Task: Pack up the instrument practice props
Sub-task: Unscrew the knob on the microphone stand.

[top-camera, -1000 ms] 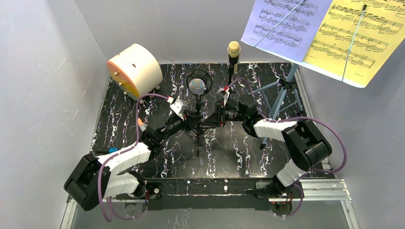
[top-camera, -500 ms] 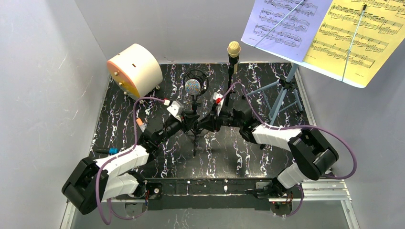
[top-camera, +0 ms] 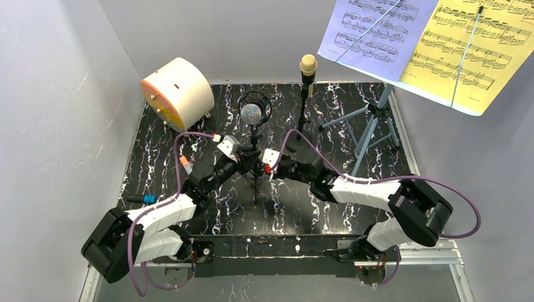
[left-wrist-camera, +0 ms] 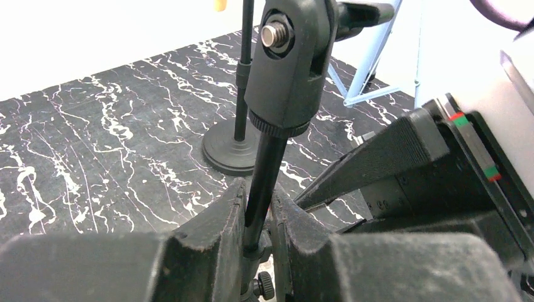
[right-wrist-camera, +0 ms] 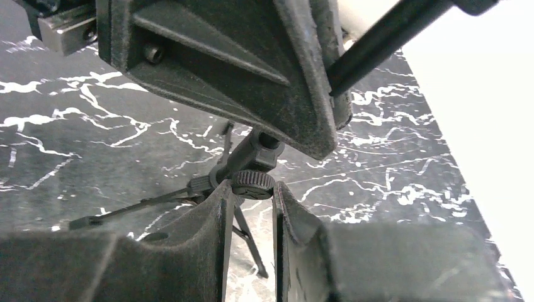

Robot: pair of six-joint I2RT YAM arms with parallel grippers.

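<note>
Left gripper (left-wrist-camera: 257,204): clenched on the shaft of the black tripod mic pole (left-wrist-camera: 264,160), a finger (left-wrist-camera: 208,233) pressed to each side, just below the swivel joint (left-wrist-camera: 289,56). Pole close to upright, slight lean. On top of it, above and just beyond this gripper, the silver-headed microphone (top-camera: 250,114).

Right gripper (right-wrist-camera: 250,192): facing the left one almost nose to nose, lower on the same pole. Fingertips either side of the knurled knob (right-wrist-camera: 253,182) at the tripod hub, gap narrow. Contact unclear, so cannot tell whether grasping or only bracketing. Tripod legs (right-wrist-camera: 126,211) splayed below and beyond it over the black marbled tabletop (top-camera: 157,157). Cannot tell whether the feet touch down.

Beyond the left gripper: round-base mic pole (left-wrist-camera: 236,151), upright, cream microphone (top-camera: 308,63) on top.

Well off to the right of both grippers: blue music rack (top-camera: 371,126), with lavender score sheet (top-camera: 371,31) and yellow score sheet (top-camera: 472,44) side by side on it.

Far left of the left gripper: cream cylinder (top-camera: 179,91) on its side.
</note>
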